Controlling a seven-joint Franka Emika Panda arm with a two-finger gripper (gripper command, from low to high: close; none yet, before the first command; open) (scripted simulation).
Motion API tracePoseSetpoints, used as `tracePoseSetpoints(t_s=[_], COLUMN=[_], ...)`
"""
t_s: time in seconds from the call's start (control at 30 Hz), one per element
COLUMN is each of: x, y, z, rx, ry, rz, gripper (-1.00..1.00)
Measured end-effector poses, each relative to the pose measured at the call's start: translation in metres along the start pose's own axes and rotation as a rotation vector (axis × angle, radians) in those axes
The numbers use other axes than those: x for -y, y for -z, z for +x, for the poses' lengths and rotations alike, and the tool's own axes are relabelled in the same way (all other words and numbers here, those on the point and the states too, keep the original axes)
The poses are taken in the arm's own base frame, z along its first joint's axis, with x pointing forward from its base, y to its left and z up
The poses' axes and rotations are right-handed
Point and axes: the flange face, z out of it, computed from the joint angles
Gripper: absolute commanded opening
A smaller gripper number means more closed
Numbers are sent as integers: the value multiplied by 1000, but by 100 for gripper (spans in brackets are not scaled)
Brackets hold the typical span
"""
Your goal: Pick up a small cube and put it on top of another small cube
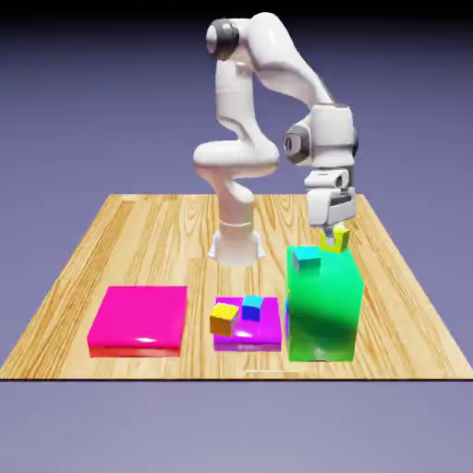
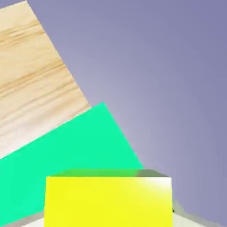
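Jaws clamp the yellow cube, which sits between their tips.

End effector gripping yellow cube at tall green block.

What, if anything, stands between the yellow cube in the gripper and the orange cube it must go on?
The gripper already holds the yellow cube. Toward the orange cube, the teal cube sits on the tall green block, roughly along the direct way.
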Motion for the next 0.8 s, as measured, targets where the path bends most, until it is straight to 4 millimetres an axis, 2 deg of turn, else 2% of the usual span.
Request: tracePoseSetpoints(t_s=[0.07, 0.1, 0.27, 0.47, 0.53, 0.73, 0.77, 0.8], x=[-48, -63, -121, -185, -193, -183, -184, -185], y=[-17, -24, -59, -98, -103, -169, -170, -170], z=[-1, -4, -24, -64, -70, -86, -86, -86], rx=[46, 64, 138, 208, 216, 216, 216, 215], ry=[-219, -250, -275, -311, -316, -313, -316, -317], rz=[-4, 3, 54, 110, 117, 118, 117, 116], gripper=[-100, -100, -100, -100, -100, -100, 100, 100])
